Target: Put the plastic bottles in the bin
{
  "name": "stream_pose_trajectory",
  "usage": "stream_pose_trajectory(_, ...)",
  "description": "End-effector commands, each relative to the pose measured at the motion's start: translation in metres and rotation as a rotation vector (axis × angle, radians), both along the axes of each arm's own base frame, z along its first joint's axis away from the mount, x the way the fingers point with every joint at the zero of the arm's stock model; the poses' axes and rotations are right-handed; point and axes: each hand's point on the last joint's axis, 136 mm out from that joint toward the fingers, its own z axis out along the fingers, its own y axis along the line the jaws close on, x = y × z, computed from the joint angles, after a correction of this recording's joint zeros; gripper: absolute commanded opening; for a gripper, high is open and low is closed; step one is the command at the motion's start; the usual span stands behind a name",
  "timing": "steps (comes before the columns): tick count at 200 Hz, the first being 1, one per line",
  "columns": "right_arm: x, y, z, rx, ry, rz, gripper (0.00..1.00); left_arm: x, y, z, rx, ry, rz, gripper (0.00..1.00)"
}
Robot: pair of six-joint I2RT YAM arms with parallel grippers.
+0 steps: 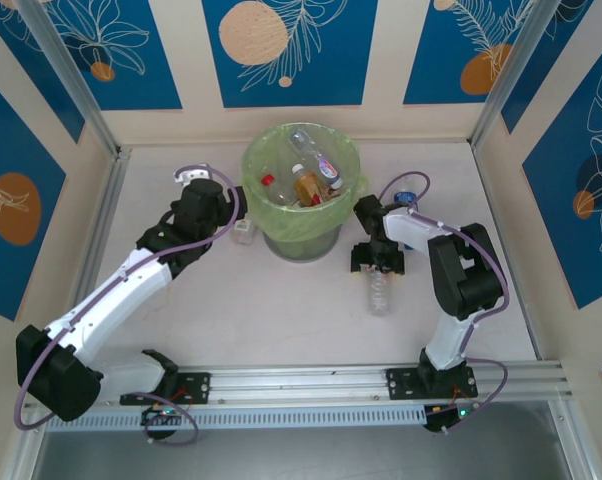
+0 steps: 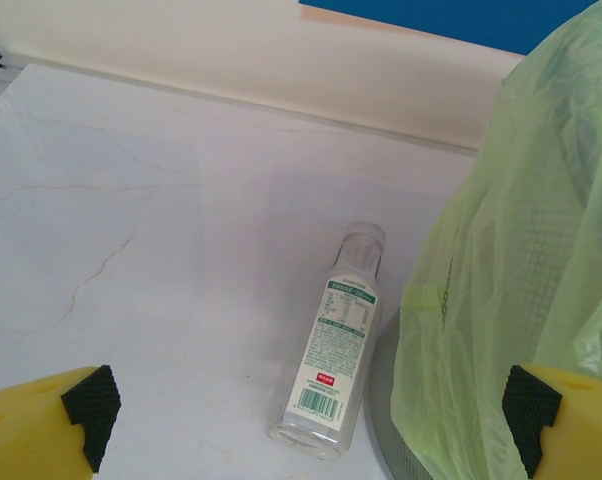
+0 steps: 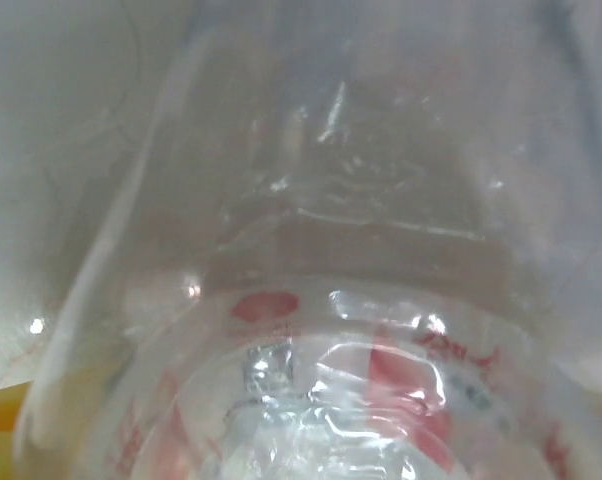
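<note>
Under right pincer (image 1: 379,265): clear bottle (image 1: 380,295), red print (grip: cannot tell); left pincer (image 2: 311,410) apart.

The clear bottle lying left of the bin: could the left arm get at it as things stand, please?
Probably yes: the left tool is open, and the bottle lies on bare table just ahead of it, though close beside the bin.

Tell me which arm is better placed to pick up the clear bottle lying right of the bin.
The right. The right gripper sits directly over the clear bottle; the left gripper is across the bin, beside another bottle.
</note>
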Motion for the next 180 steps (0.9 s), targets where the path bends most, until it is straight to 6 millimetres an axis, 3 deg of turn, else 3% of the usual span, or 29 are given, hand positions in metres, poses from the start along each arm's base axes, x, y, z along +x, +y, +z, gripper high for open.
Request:
stream_pose_trajectory(1,0.012,-0.002,0.001,-0.006,-0.021,-0.005,0.83,-0.004,0.013,0.009,-0.005,-0.014,0.039,1.00)
stream_pose_trajectory(28,0.009,-0.002,0.002,-0.001,-0.013,-0.001,0.72,-0.005,0.016,0.009,-0.009,-0.019,0.049,1.00)
stream_pose_trajectory(75,0.010,-0.003,0.007,0.008,-0.042,-0.012,0.62,-0.004,0.016,0.007,-0.019,-0.014,0.050,1.00)
stream_pose_trajectory(180,0.011,-0.008,0.053,0.029,-0.179,-0.032,0.59,-0.001,0.014,0.009,-0.040,-0.013,0.044,1.00)
